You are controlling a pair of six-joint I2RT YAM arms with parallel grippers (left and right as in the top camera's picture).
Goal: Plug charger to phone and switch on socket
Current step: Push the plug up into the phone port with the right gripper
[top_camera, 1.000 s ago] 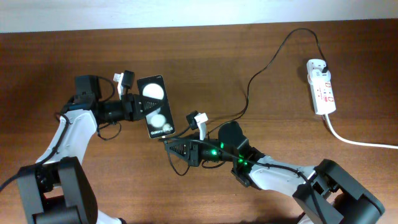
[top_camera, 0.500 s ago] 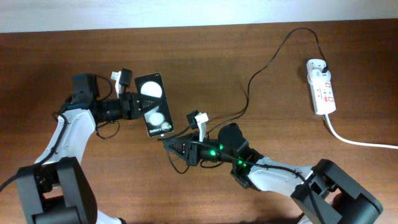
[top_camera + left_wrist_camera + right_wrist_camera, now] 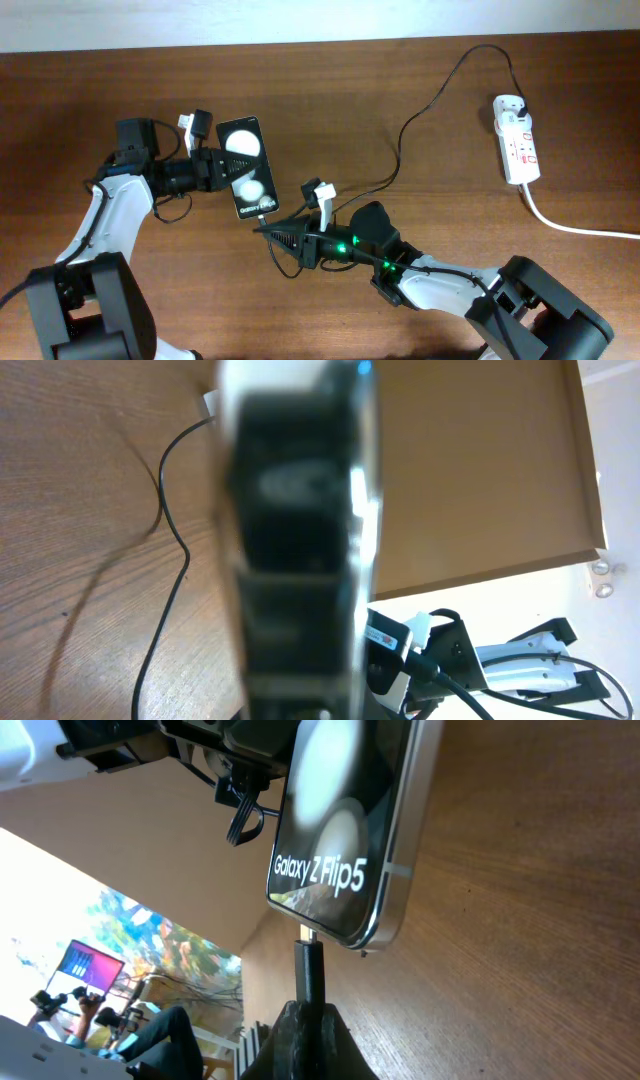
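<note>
The phone (image 3: 250,180) is black with two white blobs and the text "Galaxy Z Flip5" (image 3: 345,850). My left gripper (image 3: 222,166) is shut on its left edge and holds it; the left wrist view shows it as a blurred dark slab (image 3: 300,550). My right gripper (image 3: 268,228) is shut on the charger's connector (image 3: 308,975), whose metal tip sits at the port in the phone's bottom edge. The charger cable (image 3: 420,115) runs from there to its black plug in the socket (image 3: 518,140), a white strip with red switches at the far right.
The socket's thick white cord (image 3: 575,228) runs off the right edge of the wooden table (image 3: 400,70). A loose loop of thin black cable (image 3: 165,560) hangs from the left gripper.
My right gripper has barely moved, keeping the connector at the phone's bottom edge. The left gripper and phone barely moved.
</note>
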